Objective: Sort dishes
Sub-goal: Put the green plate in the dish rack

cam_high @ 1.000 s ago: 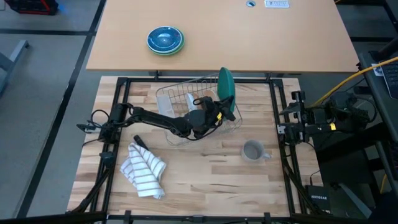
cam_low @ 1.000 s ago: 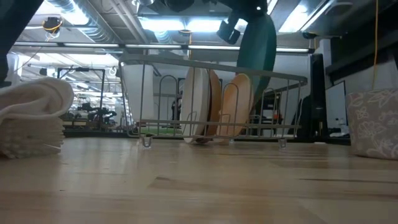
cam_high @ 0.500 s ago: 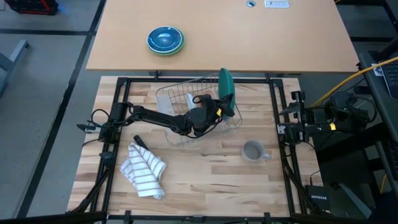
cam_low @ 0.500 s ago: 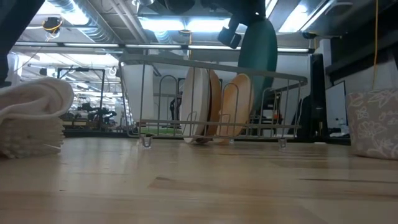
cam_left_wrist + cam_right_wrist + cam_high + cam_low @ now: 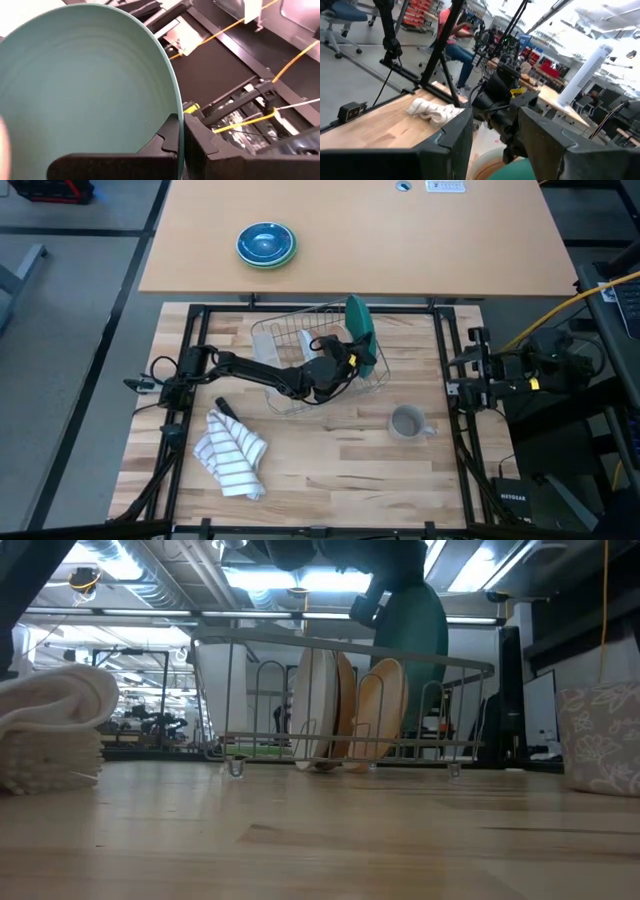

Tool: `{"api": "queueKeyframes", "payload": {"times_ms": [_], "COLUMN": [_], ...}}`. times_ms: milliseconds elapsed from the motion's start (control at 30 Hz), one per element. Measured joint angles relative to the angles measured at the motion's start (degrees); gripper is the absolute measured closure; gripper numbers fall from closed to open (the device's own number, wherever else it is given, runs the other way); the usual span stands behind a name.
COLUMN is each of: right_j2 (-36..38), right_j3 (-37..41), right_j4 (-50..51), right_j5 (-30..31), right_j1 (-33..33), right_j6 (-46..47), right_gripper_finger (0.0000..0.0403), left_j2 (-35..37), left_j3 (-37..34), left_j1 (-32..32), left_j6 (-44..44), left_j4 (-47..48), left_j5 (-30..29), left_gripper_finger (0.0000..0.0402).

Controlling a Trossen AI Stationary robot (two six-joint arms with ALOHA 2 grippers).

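The dark green plate [image 5: 359, 323] stands on edge over the right end of the wire dish rack [image 5: 290, 340]. My left gripper [image 5: 354, 348] is shut on it. In the low view the green plate [image 5: 412, 640] reaches down behind the rack's top wire. The white plate [image 5: 318, 710] and the tan plate [image 5: 382, 715] stand on edge in the rack beside it. My right gripper [image 5: 458, 380] waits open and empty at the table's right edge; it also shows in the right wrist view [image 5: 495, 145]. My left gripper pinches the green plate's rim [image 5: 176, 107] between its two fingers, one finger on each face. The fingers come from the table's near left side, slanting up. The plate stands on edge, tilted; whether its lower edge touches the rack I cannot tell.
A grey mug [image 5: 406, 422] stands on the table right of and nearer than the rack. A striped white towel [image 5: 232, 452] lies near left. Blue bowls on a green one [image 5: 265, 244] sit on the far tan table. People and racks show in the room beyond.
My left gripper has carried the green plate a little down and toward the table's left. The plate has turned so that more of its face shows in the low view, and it now sits lower behind the rack's top wire.
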State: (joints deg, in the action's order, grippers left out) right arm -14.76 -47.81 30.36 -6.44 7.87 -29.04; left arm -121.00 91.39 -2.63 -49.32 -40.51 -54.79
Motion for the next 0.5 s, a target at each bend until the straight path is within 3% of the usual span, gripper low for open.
{"api": "queueKeyframes", "payload": {"times_ms": [367,500], "right_j2": [-0.02,-0.02], "right_j3": [0.02,0.02], "right_j4": [2.85,2.84], "right_j5": [0.0,0.0], "right_j1": [-0.01,-0.01], "right_j6": [-0.01,-0.01], "right_gripper_finger": [0.0237,0.0237], "left_j2": [-0.1,-0.13], "left_j3": [0.0,0.0], "left_j1": [0.04,0.04], "left_j6": [0.04,0.19], "left_j4": [5.35,10.24], "left_j5": [-1.02,2.25], "left_gripper_finger": [0.0398,0.0396]}}
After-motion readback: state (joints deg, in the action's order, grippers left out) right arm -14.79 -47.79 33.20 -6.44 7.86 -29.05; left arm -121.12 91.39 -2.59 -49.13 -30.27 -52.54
